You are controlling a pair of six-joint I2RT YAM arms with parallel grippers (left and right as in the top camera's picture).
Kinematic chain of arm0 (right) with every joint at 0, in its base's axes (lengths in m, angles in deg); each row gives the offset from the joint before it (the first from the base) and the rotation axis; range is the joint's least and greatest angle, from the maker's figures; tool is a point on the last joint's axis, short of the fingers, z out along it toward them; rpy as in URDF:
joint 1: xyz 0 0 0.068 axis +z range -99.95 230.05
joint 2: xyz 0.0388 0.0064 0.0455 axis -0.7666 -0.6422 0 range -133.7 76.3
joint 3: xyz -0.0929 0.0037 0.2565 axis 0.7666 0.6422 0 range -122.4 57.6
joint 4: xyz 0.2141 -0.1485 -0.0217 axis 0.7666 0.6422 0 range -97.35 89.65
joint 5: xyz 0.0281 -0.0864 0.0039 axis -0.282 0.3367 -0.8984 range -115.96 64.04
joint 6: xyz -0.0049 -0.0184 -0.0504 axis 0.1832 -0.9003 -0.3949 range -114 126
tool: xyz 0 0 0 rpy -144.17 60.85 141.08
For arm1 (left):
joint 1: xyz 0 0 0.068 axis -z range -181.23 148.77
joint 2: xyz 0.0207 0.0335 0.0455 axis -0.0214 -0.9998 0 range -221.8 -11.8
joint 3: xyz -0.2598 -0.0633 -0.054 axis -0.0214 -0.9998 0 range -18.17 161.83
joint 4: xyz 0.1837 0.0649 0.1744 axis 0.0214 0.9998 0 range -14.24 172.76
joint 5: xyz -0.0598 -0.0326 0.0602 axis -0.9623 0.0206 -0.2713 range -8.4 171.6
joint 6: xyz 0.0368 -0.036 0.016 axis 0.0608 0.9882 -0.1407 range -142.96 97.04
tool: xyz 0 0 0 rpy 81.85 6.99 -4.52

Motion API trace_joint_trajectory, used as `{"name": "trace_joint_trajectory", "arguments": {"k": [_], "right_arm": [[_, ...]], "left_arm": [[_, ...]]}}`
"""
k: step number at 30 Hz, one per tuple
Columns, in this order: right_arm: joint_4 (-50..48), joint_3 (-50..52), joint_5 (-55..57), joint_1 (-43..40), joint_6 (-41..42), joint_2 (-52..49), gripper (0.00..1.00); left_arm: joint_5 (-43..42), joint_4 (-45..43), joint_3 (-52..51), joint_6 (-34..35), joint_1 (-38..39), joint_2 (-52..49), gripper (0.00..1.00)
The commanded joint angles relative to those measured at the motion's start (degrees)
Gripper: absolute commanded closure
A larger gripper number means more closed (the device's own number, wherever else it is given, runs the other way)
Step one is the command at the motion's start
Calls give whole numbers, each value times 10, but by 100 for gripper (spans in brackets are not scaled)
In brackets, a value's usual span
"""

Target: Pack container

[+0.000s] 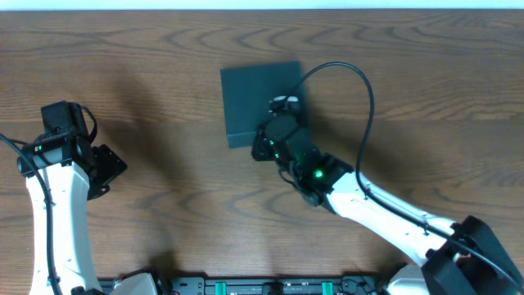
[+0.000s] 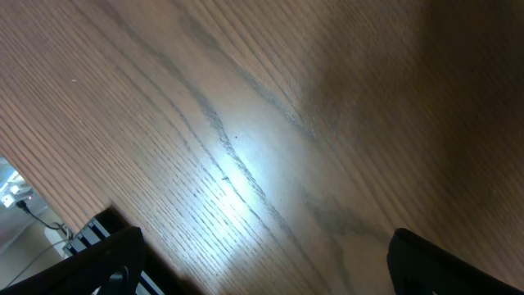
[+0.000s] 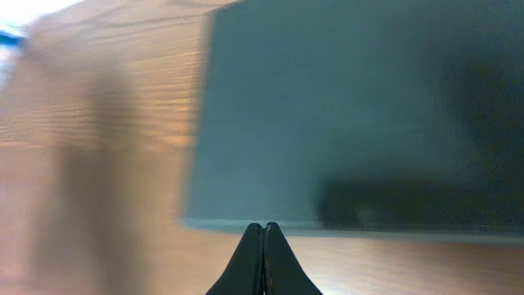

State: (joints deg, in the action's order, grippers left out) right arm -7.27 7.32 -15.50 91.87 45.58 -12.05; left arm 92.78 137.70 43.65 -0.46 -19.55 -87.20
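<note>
Well, from above you see one container [image 1: 260,102], lid flat, just ahead of your right claw [image 1: 264,146]; your left claw [image 1: 106,168] is well apart from it. The left wrist view shows its fingers [image 2: 106,262] spread wide over the bare table [image 2: 246,123]. The right wrist view shows the right claw pinched together, empty, at the container's near edge. I think it's the lid step; next, move slowly.
</note>
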Motion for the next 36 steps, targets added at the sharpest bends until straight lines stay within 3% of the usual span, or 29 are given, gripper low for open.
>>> {"name": "trace_joint_trajectory", "arguments": {"k": [1, 6, 13, 36], "right_arm": [[7, -5, 67, -32, -61, 2, 99], [-1, -5, 61, -96, -65, -6, 99], [9, -5, -54, -174, -64, -9, 99], [71, -5, -79, -172, -58, -60, 99]], "left_arm": [[10, 3, 3, -2, -3, -2, 5], [10, 3, 3, -2, -3, -2, 5], [10, 3, 3, -2, -3, -2, 5], [10, 3, 3, -2, -3, -2, 5]]}}
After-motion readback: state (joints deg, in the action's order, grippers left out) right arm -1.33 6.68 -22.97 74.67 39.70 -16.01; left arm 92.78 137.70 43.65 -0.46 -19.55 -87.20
